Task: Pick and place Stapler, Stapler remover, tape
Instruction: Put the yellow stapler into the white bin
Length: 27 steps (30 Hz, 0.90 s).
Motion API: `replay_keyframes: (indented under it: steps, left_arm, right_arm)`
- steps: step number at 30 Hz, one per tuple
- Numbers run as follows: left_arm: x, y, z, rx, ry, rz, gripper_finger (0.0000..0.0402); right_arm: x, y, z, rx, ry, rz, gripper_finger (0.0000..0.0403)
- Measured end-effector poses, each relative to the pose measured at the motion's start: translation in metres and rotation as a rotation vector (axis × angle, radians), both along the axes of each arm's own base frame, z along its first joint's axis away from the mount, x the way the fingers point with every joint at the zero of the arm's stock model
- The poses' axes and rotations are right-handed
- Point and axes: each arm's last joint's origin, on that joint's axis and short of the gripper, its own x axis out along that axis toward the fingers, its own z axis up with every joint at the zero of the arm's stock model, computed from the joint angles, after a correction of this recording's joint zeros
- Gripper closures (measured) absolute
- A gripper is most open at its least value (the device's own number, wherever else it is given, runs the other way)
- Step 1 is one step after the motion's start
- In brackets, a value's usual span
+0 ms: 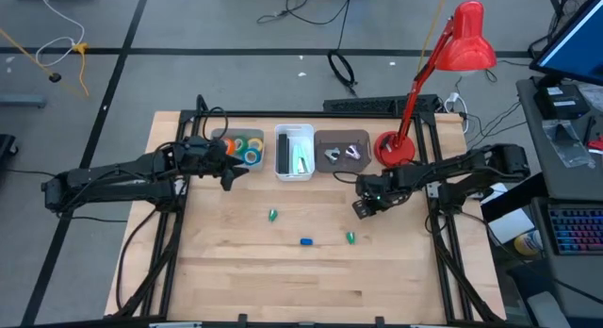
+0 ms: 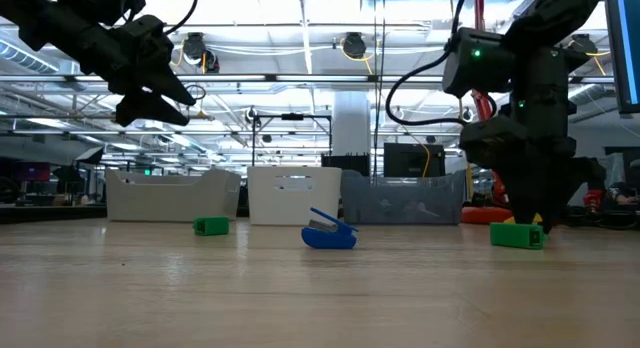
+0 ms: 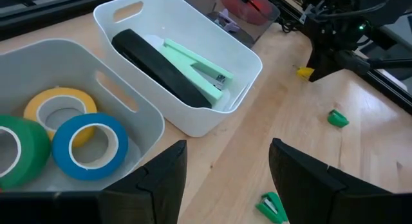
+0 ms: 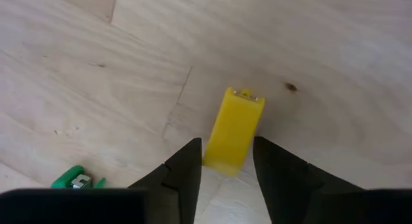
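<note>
Left wrist view: tape rolls (image 3: 61,130) binned, staplers (image 3: 174,66) in white bin (image 3: 248,56).
Right gripper (image 4: 226,163) fingers straddling yellow mini stapler, unclenched; left gripper (image 3: 226,176) released above table (image 3: 360,153).

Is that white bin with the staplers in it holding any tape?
No, the white bin holds only a black stapler and a green stapler; the tape rolls sit in the neighbouring bin.

My right gripper (image 4: 225,161) is down at the table (image 1: 245,262), a small stapler between its fingers, with another small stapler on the boards near it. My left gripper (image 3: 225,179) hangs above the table just in front of two bins. The tape (image 3: 89,141) lies in the bin (image 3: 122,108) nearer my left gripper, and two staplers (image 3: 174,66) lie in the bin (image 3: 212,40) beside it.
</note>
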Motion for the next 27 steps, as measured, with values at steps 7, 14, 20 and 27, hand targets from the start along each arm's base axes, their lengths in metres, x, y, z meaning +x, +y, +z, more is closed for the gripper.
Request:
replay_keyframes:
  steps: [7, 14, 20, 27]
  left_arm:
    - [0.0, 0.0, 0.0, 0.0, 0.0, 0.0, 0.0183]
    - [0.0, 0.0, 0.0, -0.002, 0.0, 0.001, 0.0183]
    - [0.0, 0.0, 0.0, -0.008, -0.002, 0.004, 0.0183]
    - [0.0, 0.0, 0.0, -0.036, -0.01, 0.021, 0.0183]
  right_arm:
    - [0.0, 0.0, 0.0, -0.003, 0.003, -0.009, 0.0303]
    - [0.0, 0.0, 0.0, -0.007, -0.006, -0.008, 0.0331]
    - [0.002, -0.001, 0.001, -0.014, -0.033, -0.005, 0.0329]
    - [0.023, -0.001, 0.009, 0.003, -0.264, 0.004, 0.0336]
